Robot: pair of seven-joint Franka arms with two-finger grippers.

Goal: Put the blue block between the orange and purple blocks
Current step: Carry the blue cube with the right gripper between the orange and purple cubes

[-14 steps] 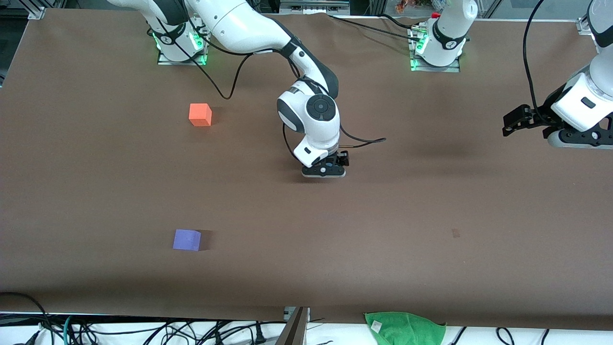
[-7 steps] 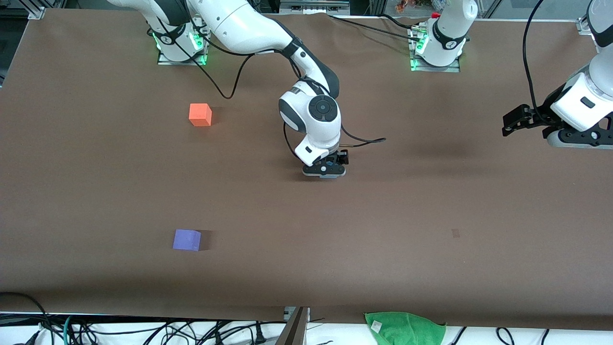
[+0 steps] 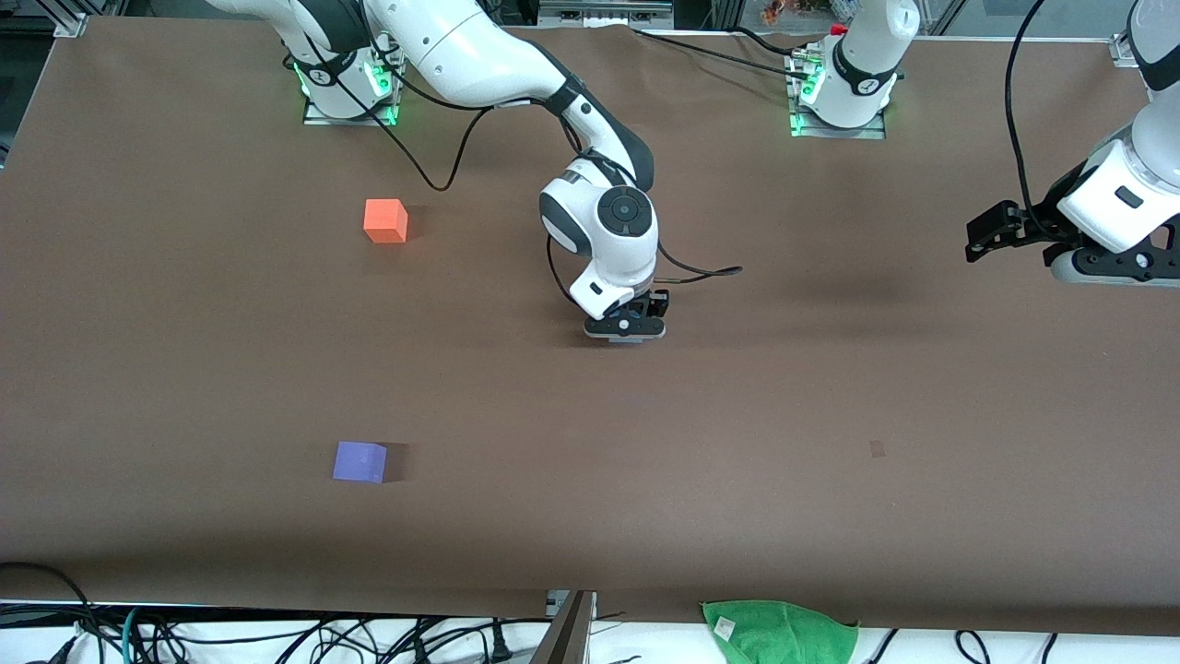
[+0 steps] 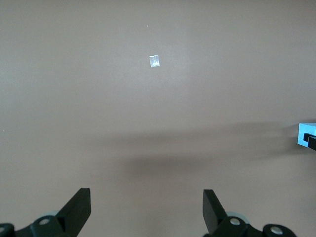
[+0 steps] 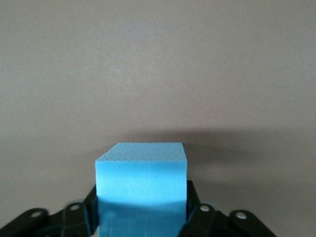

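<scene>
The table point(image 3: 830, 387) wears a brown matt covering, smooth and without shine, with only a small pale patch on it. The blue block point(image 5: 141, 190) looks like foam — its top face is finely grainy, its side faces smoother, all matt. The orange block point(image 3: 385, 220) and the purple block point(image 3: 359, 461) are matt and plain too. Both arms have glossy white plastic shells with black joints; the right gripper point(image 3: 625, 328) and the left gripper point(image 4: 147, 210) are of black plastic, dull rather than shiny, with small metal screws. At the table's edge nearest the front camera lies a green cloth point(image 3: 779, 631) — soft and fuzzy.
</scene>
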